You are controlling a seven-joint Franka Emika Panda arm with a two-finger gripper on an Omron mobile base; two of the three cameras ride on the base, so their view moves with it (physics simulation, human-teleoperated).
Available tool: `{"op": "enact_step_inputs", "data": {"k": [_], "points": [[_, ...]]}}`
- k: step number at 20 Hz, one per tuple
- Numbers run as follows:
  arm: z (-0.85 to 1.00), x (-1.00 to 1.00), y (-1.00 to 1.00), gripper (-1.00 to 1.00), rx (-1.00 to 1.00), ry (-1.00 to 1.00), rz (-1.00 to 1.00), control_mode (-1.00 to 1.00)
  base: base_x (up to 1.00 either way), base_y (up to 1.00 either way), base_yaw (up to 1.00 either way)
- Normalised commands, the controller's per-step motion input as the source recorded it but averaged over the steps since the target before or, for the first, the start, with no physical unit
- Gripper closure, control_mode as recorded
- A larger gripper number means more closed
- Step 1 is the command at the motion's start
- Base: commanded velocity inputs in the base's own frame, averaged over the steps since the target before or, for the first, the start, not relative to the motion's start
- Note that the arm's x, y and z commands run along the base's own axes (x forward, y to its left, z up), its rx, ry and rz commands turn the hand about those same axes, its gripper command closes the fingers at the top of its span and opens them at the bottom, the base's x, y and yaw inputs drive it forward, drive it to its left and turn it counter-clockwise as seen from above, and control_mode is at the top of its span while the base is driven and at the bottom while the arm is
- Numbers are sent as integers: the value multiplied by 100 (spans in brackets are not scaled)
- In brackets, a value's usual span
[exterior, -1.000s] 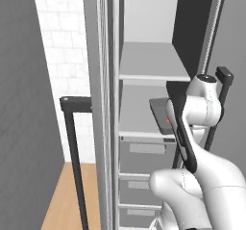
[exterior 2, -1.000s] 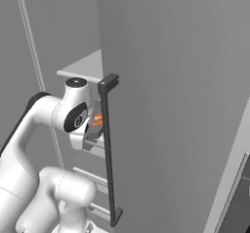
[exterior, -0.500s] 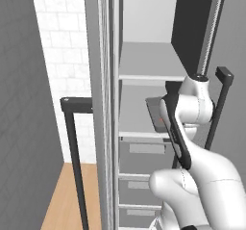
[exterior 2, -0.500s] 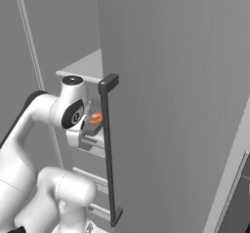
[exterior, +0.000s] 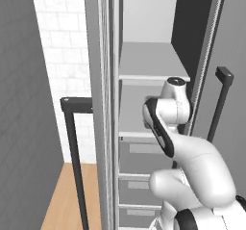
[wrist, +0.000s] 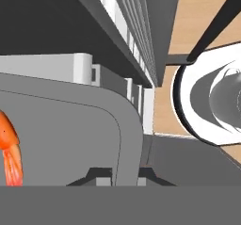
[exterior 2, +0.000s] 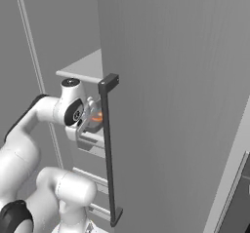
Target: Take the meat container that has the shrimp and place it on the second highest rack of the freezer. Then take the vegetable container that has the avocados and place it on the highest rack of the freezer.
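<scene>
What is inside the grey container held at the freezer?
One orange-red shrimp lies on the floor of the container, whose rim the gripper clamps. The picture's edge crops the rest of the container, so anything more inside it goes unseen.

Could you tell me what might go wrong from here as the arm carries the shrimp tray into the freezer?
The gripper pinches only the tray's rim, so the tray could tilt or slip.

The shrimp lies loose and might slide out.

The arm works close to the open door's handle and the shelf edge, so the tray could knock against either.
</scene>
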Motion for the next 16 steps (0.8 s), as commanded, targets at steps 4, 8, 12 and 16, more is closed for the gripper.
{"op": "enact_step_inputs", "data": {"k": [4, 8, 12, 16], "points": [[-49, 37, 0, 100, -3, 0, -5, -100, 0, 0, 0], [-39, 2, 0, 100, -9, -14, 0, -100, 0, 0, 0], [-13, 28, 0, 100, -7, -13, -1, -100, 0, 0, 0], [0, 68, 0, 100, 0, -1, -4, -100, 0, 0, 0]]}}
